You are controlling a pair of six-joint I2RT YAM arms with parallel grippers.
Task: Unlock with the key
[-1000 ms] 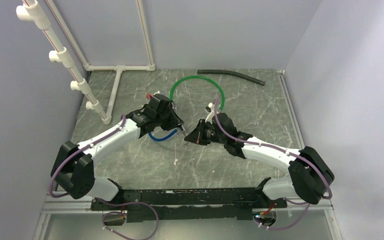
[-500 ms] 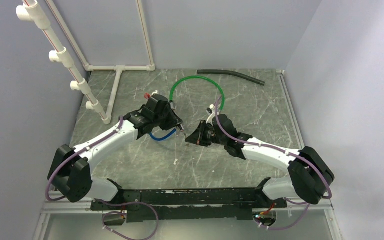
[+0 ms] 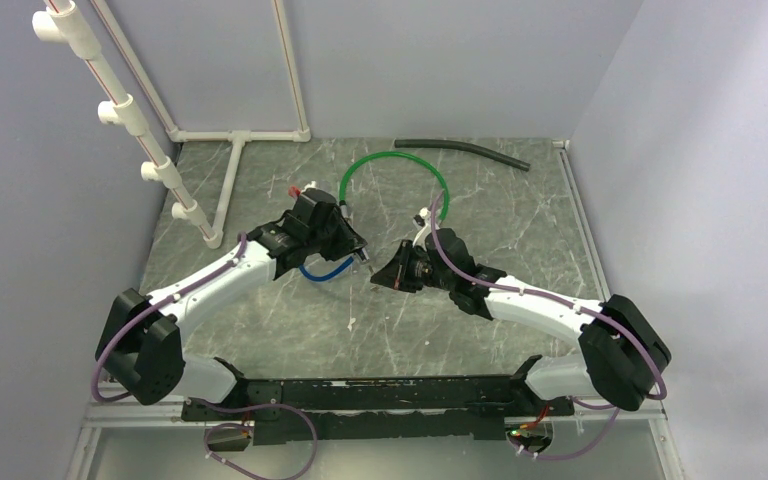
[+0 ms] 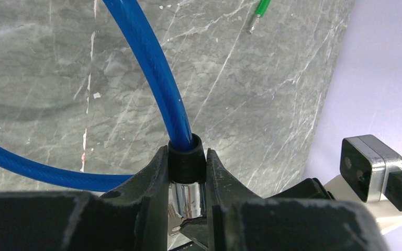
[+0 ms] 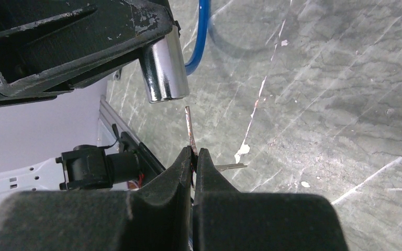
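Note:
My left gripper is shut on the blue cable lock's barrel: a black collar over a chrome cylinder, with the blue cable looping away over the table. In the right wrist view the chrome cylinder points down out of the left fingers. My right gripper is shut on a thin metal key; its blade points up, its tip a short gap below the cylinder's end face. A second key hangs beside the fingers. In the top view the two grippers face each other mid-table.
A green cable loop lies behind the grippers, its metal end in the left wrist view. A black hose lies at the back. A white pipe frame stands at the back left. Walls close in on both sides.
The left gripper with the lock has barely moved. The right gripper with the key has barely moved.

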